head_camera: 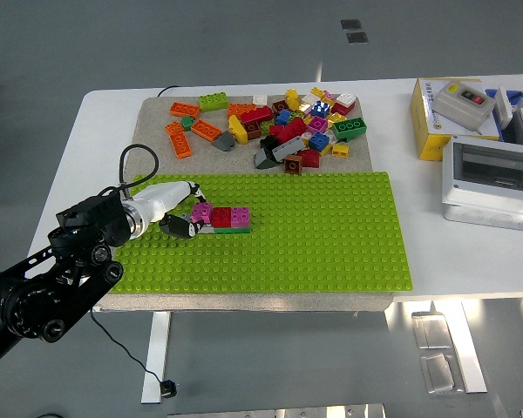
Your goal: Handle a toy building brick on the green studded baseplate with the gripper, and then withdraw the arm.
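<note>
On the white table (105, 113), a grey felt-like mat (157, 113) carries a bright green studded plastic baseplate (331, 235) across its near half and a loose pile of mixed plastic bricks (288, 122) across its far half. The pile lies at twelve o'clock from the baseplate's middle — orange, red, yellow, blue, green and magenta pieces, a few orange ones scattered out toward its left end.

A short row of joined bricks (221, 219) stands on the baseplate at about nine o'clock from the plate's centre: a magenta brick at the left, a red one in the middle, a pink one at the right, with a green piece showing under the near right edge. The left hand (181, 218), white-shelled with dark fingertips, reaches in from the lower left on a black arm (52, 296) and meets the row at its left end. Its fingers (179, 228) are curled in against the magenta end brick, one above and one below — whether they truly pinch it or only touch it cannot be told. A black cable (131, 161) loops up from the wrist at eleven o'clock.

At three o'clock from the baseplate, well apart from it, sit a yellow cardboard box with a grey push-button unit (453, 109) and a grey plastic enclosure with a clear lid (492, 178).
</note>
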`<state>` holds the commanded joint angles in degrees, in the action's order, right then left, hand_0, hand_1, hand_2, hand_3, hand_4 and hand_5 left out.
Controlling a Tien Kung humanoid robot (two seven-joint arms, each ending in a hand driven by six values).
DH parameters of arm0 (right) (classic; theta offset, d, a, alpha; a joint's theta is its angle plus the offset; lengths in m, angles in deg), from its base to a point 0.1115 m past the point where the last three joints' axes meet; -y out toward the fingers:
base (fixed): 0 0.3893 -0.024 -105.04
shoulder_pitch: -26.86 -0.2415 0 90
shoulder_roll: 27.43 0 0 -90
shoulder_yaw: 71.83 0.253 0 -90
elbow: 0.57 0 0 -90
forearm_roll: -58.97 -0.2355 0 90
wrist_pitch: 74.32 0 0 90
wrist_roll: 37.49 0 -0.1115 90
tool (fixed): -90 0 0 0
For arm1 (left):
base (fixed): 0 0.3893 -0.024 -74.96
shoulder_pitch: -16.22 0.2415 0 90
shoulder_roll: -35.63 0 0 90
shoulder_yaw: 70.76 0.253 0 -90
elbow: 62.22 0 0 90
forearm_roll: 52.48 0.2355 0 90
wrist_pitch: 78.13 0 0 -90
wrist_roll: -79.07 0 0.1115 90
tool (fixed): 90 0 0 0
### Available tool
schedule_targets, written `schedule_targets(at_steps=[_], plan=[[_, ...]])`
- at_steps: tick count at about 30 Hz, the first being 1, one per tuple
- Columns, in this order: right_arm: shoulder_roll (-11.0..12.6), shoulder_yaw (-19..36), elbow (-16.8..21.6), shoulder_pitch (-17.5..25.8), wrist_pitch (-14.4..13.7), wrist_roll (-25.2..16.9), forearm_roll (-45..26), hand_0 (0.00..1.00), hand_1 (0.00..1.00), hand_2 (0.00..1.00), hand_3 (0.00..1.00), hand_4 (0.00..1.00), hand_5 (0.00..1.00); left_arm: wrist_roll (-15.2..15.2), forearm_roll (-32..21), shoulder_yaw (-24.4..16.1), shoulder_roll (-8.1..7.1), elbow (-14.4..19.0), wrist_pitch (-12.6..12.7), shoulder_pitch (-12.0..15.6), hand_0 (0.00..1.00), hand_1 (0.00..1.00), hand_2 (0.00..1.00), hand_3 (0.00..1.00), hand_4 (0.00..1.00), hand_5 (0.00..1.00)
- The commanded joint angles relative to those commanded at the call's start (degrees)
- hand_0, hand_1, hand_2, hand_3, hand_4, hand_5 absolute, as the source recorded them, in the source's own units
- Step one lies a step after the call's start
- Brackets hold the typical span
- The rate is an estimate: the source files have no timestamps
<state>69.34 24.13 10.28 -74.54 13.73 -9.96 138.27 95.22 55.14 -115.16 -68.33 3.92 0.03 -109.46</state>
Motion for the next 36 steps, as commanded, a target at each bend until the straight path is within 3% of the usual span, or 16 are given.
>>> schedule_targets(at_steps=[36], plan=[[0.12,0.62,0.03,0.07,-0.10,-0.01,0.33,0.648,0.563,0.572,0.751,0.631,0.998,1.21,-0.04,0.42,-0.82,1.94,-1.54,0.28,0.981,0.998,0.998,0.740,0.629,0.228]])
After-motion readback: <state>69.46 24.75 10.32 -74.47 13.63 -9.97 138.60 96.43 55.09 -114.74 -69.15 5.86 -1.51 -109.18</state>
